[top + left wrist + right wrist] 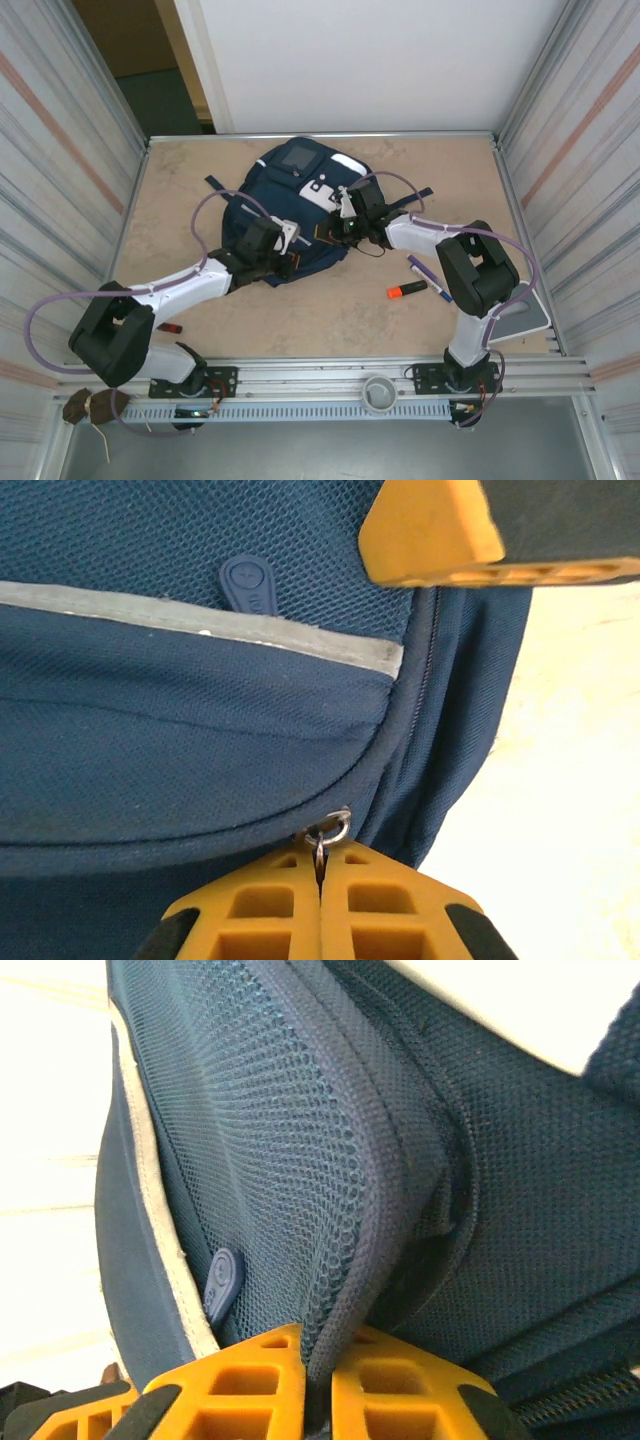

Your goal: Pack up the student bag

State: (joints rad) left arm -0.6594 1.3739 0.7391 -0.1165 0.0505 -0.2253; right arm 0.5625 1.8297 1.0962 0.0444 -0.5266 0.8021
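Start at your near edge. On the table [330, 325], a small red item [170, 327] lies just beside the left arm's elbow. Over on the right, an orange highlighter [407, 290] and a purple pen [428, 277] sit close together in front of the right arm. A flat pale-edged slab [522, 308] is tucked partly behind that arm at the table's right rim; you can't tell what it is.

Now up to the hands. Your left gripper [320, 865] has its orange fingers pressed flat together, and a small metal zip ring [331, 829] is nipped right at their tips, at the lower corner of a curved pocket seam. From above, the left gripper [283, 238] sits on the bag's near left side.

Your right gripper [318, 1365] is clamped too, jaws narrow, with a piped mesh fold [355, 1210] of the bag rising from between the fingers. From overhead, the right gripper [346, 224] is at the bag's near right edge.

And there's the student bag [290, 185], lying flat at the centre of the table toward the far wall. Its white patch [322, 194] faces up, its grey square [298, 156] is at the far end, and straps trail off both sides. A little rubber tab [247, 583] sits just above the pale stripe [200, 620].
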